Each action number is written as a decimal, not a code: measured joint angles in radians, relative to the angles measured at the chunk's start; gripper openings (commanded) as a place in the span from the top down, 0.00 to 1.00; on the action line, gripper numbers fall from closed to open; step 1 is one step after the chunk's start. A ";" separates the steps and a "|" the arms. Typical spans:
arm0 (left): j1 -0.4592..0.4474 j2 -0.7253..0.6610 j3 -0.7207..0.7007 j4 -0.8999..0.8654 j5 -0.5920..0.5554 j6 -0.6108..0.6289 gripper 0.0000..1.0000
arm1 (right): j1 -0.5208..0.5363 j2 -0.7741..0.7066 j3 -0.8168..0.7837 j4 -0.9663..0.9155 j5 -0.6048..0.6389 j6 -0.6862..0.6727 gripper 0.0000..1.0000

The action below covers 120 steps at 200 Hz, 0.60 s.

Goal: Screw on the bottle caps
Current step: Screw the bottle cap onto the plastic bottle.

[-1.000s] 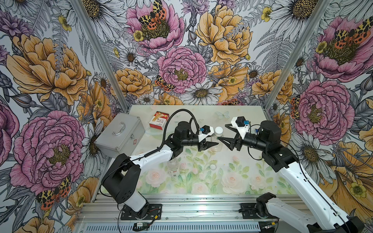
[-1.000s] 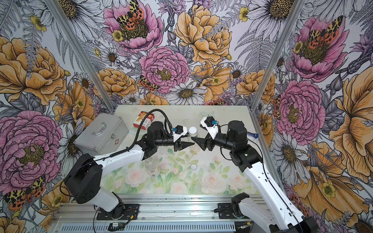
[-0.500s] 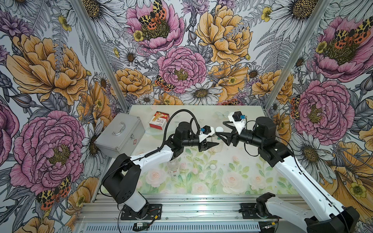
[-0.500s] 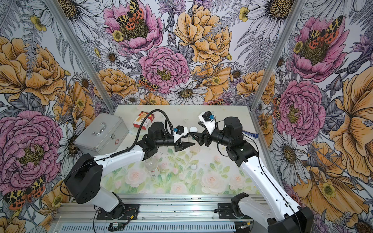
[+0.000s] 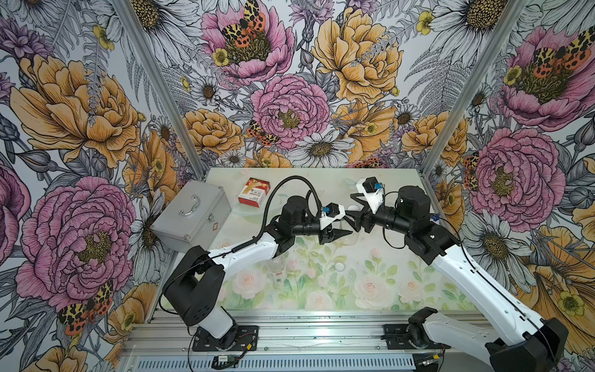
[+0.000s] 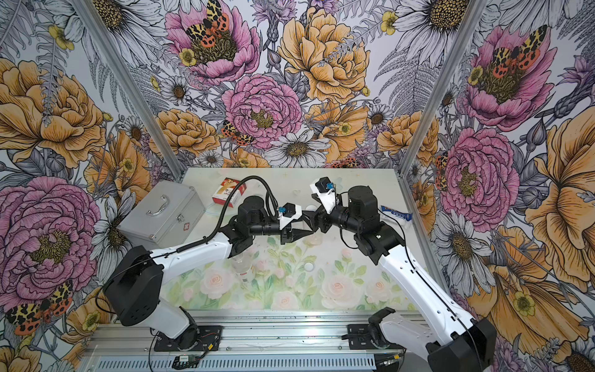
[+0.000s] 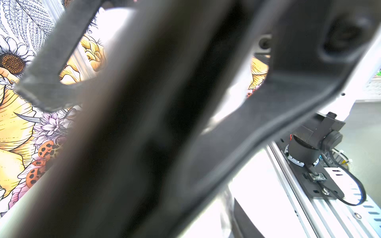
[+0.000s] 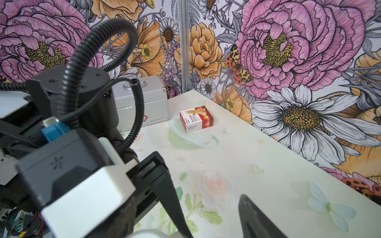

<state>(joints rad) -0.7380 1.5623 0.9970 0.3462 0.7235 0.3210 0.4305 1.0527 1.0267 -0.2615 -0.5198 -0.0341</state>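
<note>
- Our right gripper (image 5: pixel 352 213) has its jaws spread on either side of the white cap (image 5: pixel 353 207), not visibly pinching it.
- That cap sits atop a clear bottle (image 6: pixel 315 240) at mid-tabletop.
- Our left gripper (image 5: pixel 345 232), jaws narrow, meets this bottle; whether it grips, we cannot tell.
- A second bottle (image 5: pixel 277 269) is under the left forearm, and a loose cap (image 5: pixel 338 266) lies nearer the front edge.
</note>
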 measured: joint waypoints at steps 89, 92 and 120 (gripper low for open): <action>0.010 -0.002 0.000 -0.002 0.011 0.000 0.61 | -0.081 -0.120 -0.031 -0.011 -0.087 -0.007 0.22; 0.010 -0.002 0.000 -0.002 0.011 0.000 0.61 | -0.083 -0.117 -0.031 -0.011 -0.087 -0.007 0.22; 0.010 -0.002 0.000 -0.018 0.010 -0.002 0.61 | -0.084 -0.085 -0.029 -0.008 -0.088 -0.006 0.24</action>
<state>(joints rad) -0.7284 1.5604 0.9966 0.3283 0.7334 0.3195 0.3470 0.9672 0.9977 -0.2695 -0.6075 -0.0406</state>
